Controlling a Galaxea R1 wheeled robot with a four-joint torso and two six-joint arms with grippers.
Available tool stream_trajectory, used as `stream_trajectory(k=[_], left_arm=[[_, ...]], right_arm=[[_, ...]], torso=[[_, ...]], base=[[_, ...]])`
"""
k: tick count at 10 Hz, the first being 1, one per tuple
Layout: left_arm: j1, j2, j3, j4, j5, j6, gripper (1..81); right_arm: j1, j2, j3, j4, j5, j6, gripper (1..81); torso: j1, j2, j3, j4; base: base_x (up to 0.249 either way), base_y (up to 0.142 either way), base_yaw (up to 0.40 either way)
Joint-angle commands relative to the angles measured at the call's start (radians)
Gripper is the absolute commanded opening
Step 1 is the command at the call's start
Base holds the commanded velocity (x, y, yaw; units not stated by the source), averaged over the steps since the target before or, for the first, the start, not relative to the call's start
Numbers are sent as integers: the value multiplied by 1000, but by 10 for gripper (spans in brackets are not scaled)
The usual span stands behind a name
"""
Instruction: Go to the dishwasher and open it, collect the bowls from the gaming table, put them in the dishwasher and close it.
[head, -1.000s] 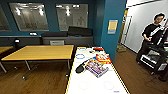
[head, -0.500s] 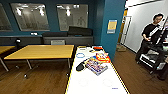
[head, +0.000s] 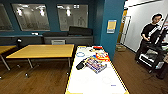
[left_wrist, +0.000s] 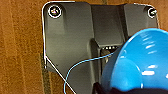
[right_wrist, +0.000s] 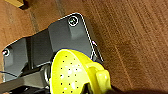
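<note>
Over wood floor, glossy blue bowl (left_wrist: 140, 62), yellow-green bowl (right_wrist: 72, 75) with dotted holes

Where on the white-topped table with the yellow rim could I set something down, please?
The near half of the glossy white gaming table is bare, below the colourful flat boxes. The far end is crowded: the boxes, a dark object and a red-edged box. The plain yellow wooden table looks free.

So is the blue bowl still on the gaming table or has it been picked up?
Picked up: the blue bowl shows close to the left wrist camera, above wooden floor, off the gaming table.
</note>
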Motion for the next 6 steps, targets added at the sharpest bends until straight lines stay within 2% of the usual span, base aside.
stream_trajectory(k=[1,6], left_arm=[[-45,20,14,8,62,5,10],[-40,-36,14,5,62,4,10]], right_arm=[[36,-43,-15,-16,-60,-5,10],[14,-89,-92,-11,-66,6,10]], torso=[[0,0,0,0],[0,0,0,0]], base=[[-84,0,0],[-84,0,0]])
